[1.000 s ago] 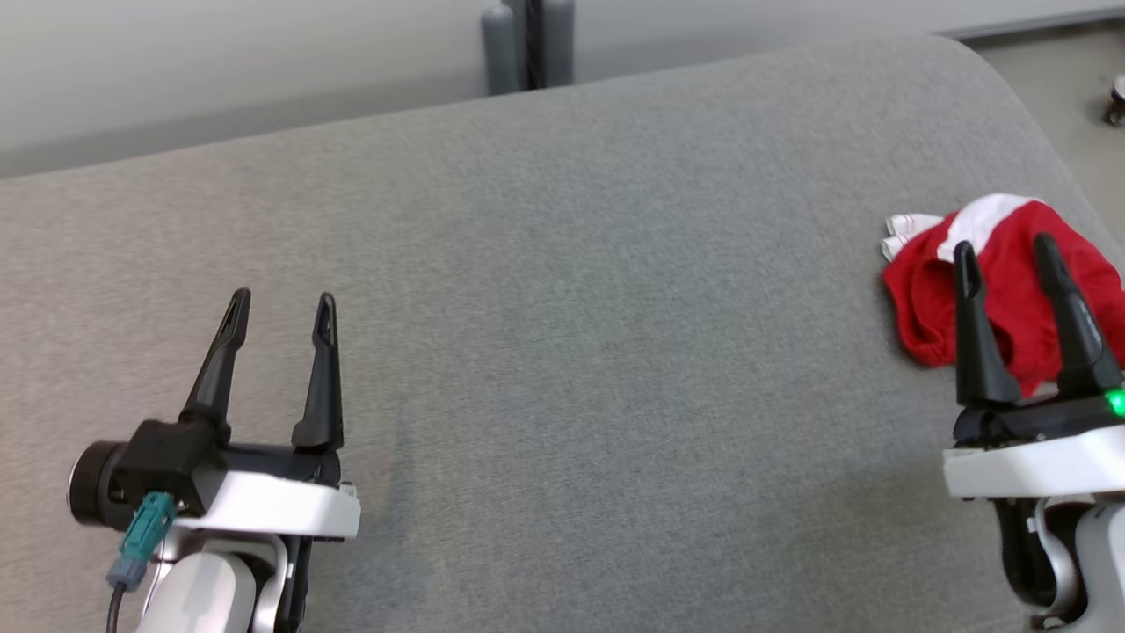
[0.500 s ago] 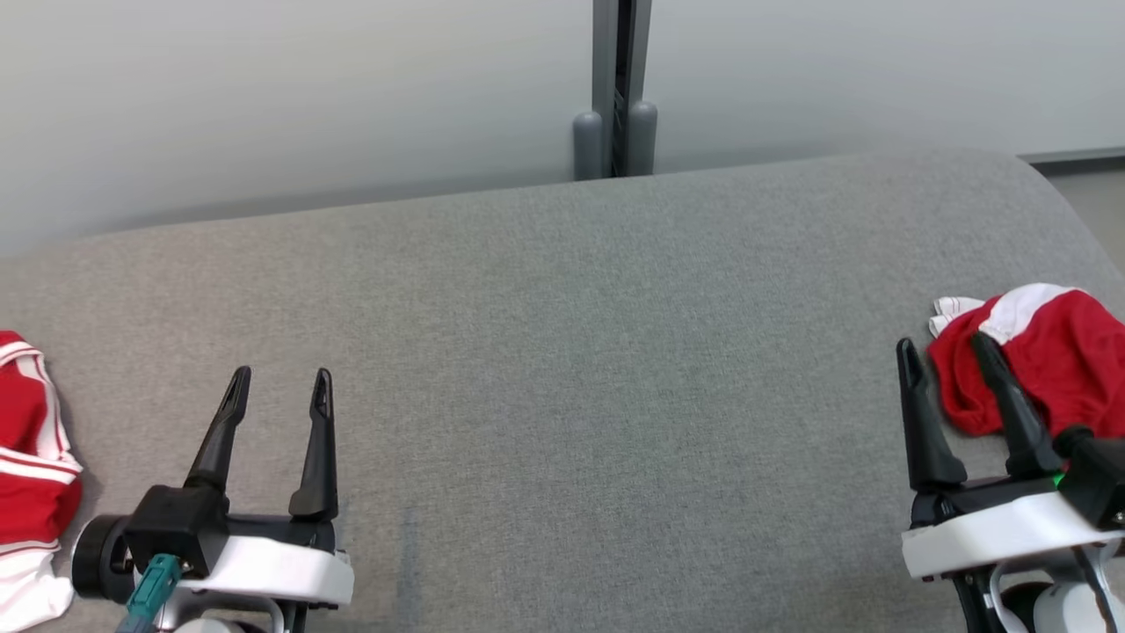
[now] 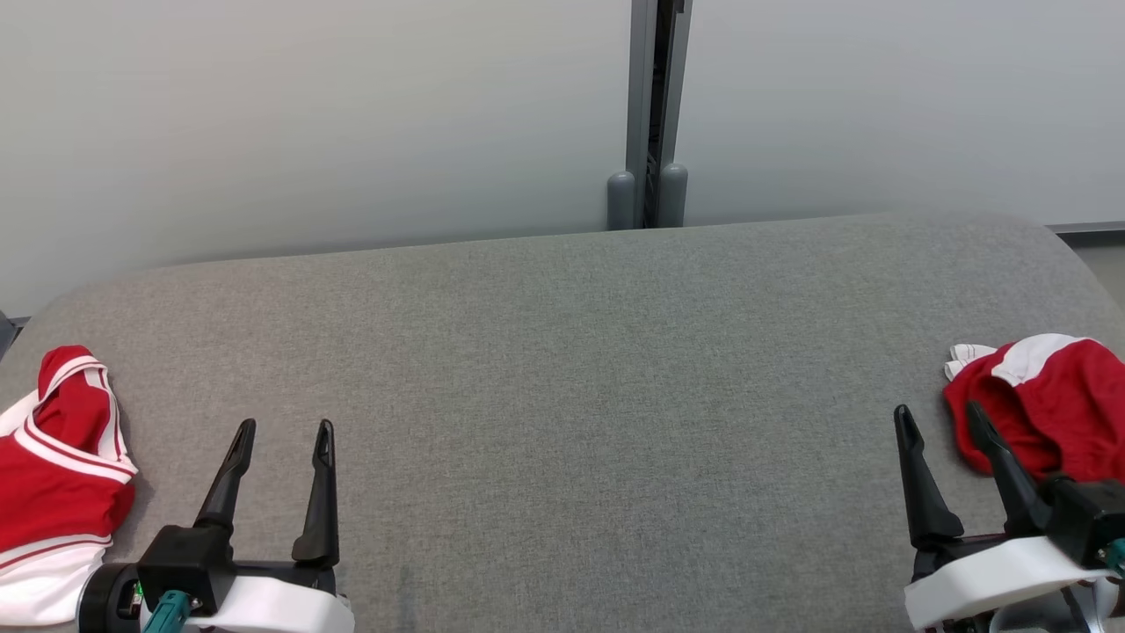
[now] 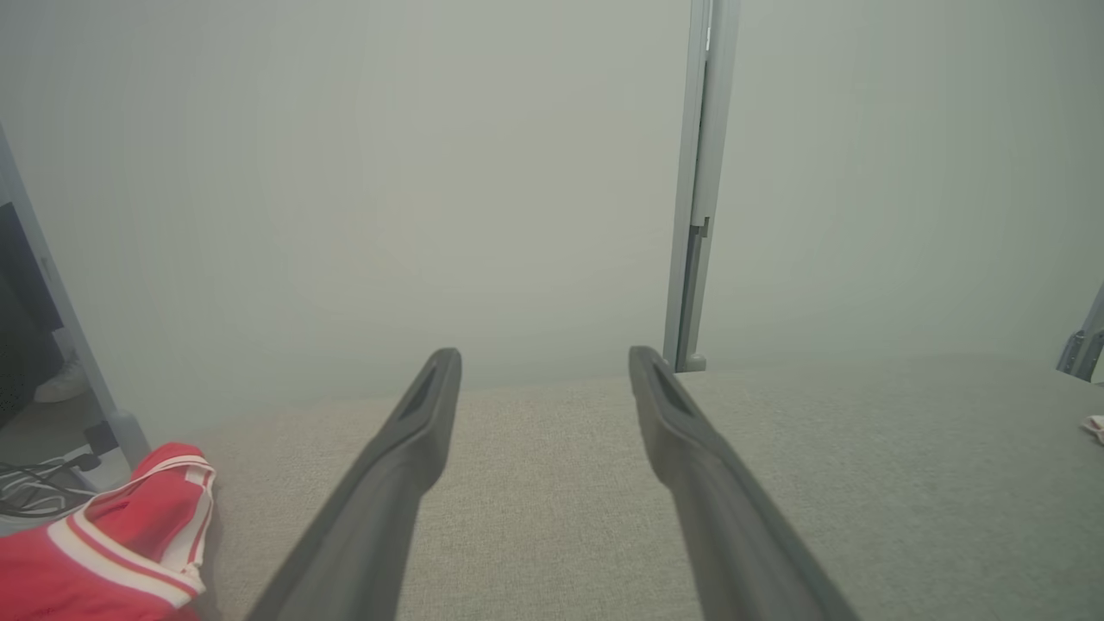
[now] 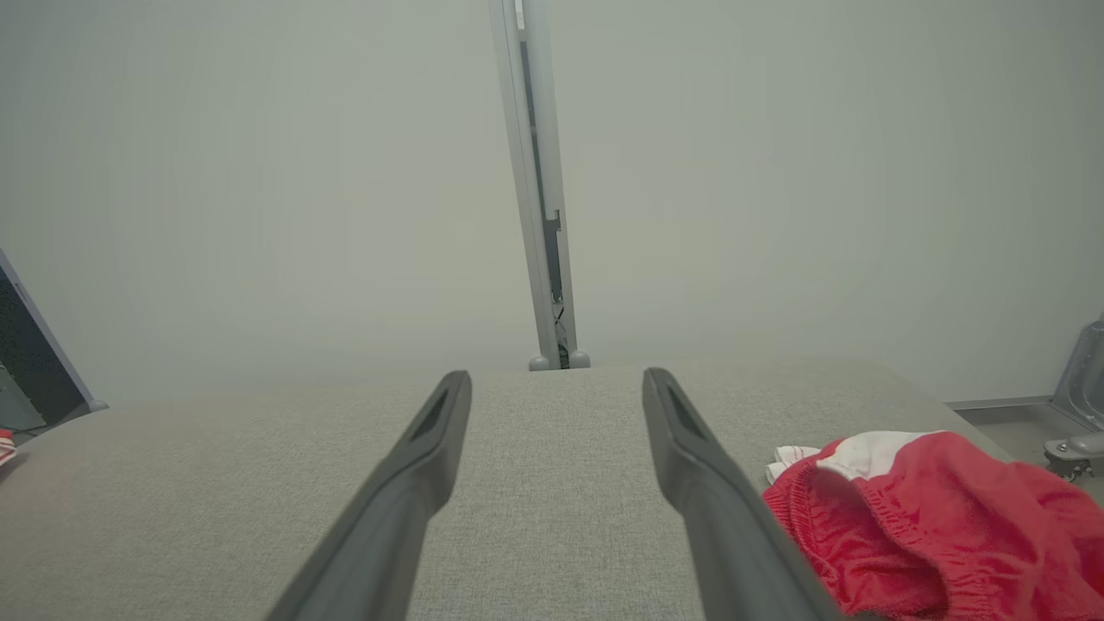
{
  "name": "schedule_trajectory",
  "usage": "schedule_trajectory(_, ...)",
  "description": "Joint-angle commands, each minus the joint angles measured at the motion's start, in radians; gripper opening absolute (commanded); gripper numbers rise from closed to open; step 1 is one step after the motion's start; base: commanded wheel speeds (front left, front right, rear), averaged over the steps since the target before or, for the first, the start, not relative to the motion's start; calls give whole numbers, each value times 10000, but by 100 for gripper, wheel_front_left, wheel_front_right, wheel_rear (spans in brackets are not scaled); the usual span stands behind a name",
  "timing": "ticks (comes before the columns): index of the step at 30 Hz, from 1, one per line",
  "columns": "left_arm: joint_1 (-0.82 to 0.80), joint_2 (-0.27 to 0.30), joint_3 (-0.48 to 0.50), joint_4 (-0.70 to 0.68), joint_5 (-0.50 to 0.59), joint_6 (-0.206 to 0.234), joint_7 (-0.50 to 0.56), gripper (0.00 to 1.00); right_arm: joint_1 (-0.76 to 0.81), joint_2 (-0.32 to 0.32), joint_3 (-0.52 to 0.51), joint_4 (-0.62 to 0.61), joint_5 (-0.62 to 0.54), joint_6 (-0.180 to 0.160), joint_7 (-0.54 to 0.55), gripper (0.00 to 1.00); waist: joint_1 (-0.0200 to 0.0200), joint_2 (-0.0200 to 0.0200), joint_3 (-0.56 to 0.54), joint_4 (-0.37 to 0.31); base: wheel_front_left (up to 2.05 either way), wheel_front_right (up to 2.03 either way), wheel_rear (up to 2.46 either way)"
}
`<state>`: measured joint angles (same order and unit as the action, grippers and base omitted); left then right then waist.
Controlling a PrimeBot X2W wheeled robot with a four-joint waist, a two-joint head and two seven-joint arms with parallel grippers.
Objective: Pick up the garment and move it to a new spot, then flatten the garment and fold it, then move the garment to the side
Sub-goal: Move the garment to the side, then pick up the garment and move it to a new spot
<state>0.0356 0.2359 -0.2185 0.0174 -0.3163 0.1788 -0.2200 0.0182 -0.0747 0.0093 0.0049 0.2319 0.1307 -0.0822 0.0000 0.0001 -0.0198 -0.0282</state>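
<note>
Hovering: left gripper, right gripper, fingers spread, empty; right wrist view resolves gathered hem of red garment.

The right edge crops the red garment; a finger hides part. The left edge crops the striped garment.

Left tool spread, red garment, grey surface

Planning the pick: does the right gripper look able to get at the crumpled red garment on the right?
Probably yes: the right gripper is open and empty, the crumpled red garment lies close beside it on the grey surface, and nothing stands between them.
</note>
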Motion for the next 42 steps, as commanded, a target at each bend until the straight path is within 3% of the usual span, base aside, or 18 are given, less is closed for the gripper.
schedule_trajectory(1, 81, 59, 8, 31, -41, 69, -3, 100, 128, -24, -20, 7, -38, 1, 43, 100, 0, -1, -43, 38, 0, 0, 0)
schedule_trajectory(35, -2, 150, 56, 334, -368, 211, -150, 100, 362, 121, -124, -7, -143, 1, 153, 100, 0, -1, -131, 405, 0, 0, 0)
schedule_trajectory(42, -149, 113, 59, 342, -447, 99, -201, 100, 457, 147, -249, -102, -192, 1, 122, 100, 0, -1, -75, 816, 0, 0, 0)
